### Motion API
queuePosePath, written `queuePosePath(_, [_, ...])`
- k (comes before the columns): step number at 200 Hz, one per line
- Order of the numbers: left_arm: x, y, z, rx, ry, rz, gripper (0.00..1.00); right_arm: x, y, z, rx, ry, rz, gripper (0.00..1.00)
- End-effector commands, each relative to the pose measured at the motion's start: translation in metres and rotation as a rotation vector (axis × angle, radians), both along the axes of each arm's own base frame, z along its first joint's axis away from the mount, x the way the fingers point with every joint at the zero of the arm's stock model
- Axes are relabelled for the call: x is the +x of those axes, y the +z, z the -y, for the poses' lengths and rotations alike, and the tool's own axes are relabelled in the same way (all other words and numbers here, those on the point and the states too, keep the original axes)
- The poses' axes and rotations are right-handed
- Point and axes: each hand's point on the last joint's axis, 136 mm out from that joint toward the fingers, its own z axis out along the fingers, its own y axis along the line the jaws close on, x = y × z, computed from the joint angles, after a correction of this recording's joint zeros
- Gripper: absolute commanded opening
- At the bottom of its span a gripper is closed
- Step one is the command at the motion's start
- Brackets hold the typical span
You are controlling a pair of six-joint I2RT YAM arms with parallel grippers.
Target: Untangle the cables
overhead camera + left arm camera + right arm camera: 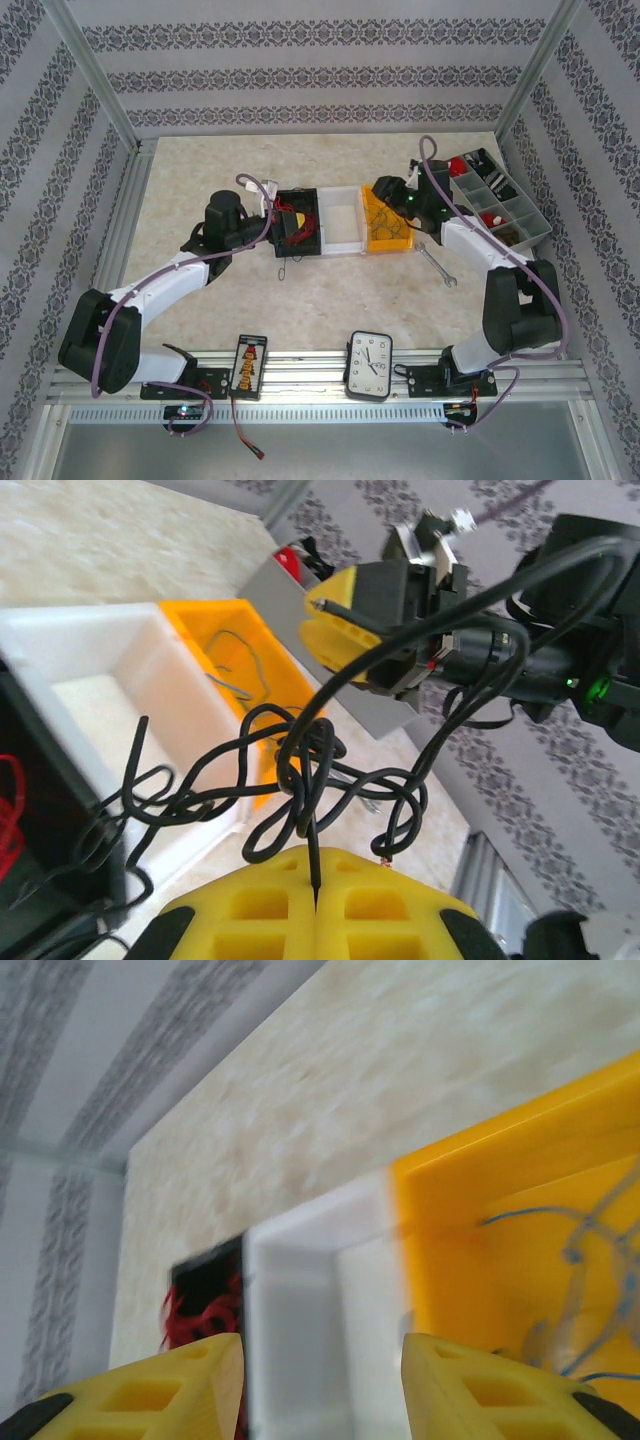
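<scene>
Pinching one black strand, left claw [315,885] hangs the knotted cables [300,770] over black bin. Right claw [320,1352] gapes, empty. Best move, I judge: grip a loose outer loop, pull sideways gently.

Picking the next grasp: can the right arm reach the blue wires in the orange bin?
Likely yes: the right gripper hangs open just over the orange bin, with nothing between it and the blue wires.

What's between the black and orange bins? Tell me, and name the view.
The white bin, flanked by black bin and orange bin; top view shows it.
</scene>
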Motion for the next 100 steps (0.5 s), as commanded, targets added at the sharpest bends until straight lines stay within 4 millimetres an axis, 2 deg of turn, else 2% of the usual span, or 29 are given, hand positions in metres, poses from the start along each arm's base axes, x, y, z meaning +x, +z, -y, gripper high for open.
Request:
queuePosePath(1, [-0.015, 0.041, 0.017, -0.109, -0.174, 0.076, 0.00, -0.052, 0.043, -0.069, 0.025, 0.427, 0.181, 0.47])
queuePosePath(20, [-0.024, 0.048, 0.027, -0.162, -0.278, 0.046, 0.00, -0.089, 0.046, -0.099, 0.099, 0.605, 0.199, 0.49])
queuePosePath(38, [-0.028, 0.051, 0.031, -0.204, -0.336, 0.016, 0.00, -0.104, 0.050, -0.109, 0.150, 0.654, 0.207, 0.53])
queuePosePath(72, [-0.028, 0.057, 0.033, -0.226, -0.352, 0.019, 0.00, -0.116, 0.055, -0.121, 0.145, 0.684, 0.239, 0.58])
queuePosePath(100, [-0.030, 0.061, 0.033, -0.231, -0.363, 0.029, 0.00, -0.109, 0.047, -0.130, 0.142, 0.685, 0.229, 0.57])
